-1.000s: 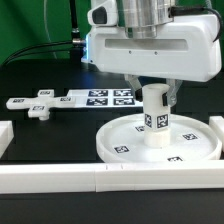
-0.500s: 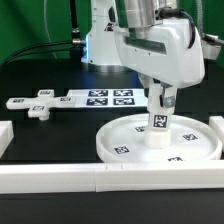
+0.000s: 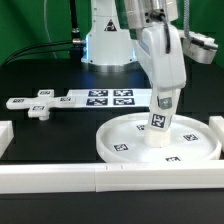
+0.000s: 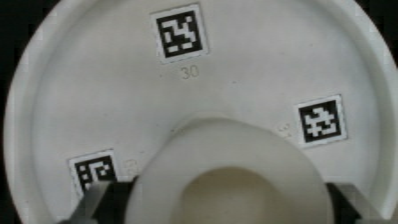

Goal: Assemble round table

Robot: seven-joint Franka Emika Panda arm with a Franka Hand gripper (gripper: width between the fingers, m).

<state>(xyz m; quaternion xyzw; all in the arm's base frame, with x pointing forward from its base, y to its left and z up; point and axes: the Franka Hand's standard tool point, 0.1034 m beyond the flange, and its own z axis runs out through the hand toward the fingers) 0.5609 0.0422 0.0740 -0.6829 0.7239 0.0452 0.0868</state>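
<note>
**Leg held on the disc's centre, axis near vertical**

Leg (image 3: 157, 122) stands on end at the middle of the disc (image 3: 118, 148), and the hand (image 3: 161, 104) comes down on it from straight above. The hand is narrow, holding the leg by its upper part. In the wrist view a dark finger (image 4: 103, 203) lies against each side of the rounded leg top, with the disc's tagged floor spread out beyond it.

The relation that matters is axis to axis. The leg's long axis runs up into the hand and down into the disc's centre, so any turning or pressing would probably act along that one line. In the exterior view the leg leans a little, its top toward that view's right. Whether its foot is fully seated is hidden by the leg itself.

The disc lies flat on the counter (image 3: 60, 135), just behind the front rail (image 3: 100, 181). The base piece (image 3: 40, 107) lies well apart toward the exterior view's left, just beside the marker board (image 3: 108, 98). Nothing stands close around the leg, and the disc's low rim sits well clear of the fingers.
</note>
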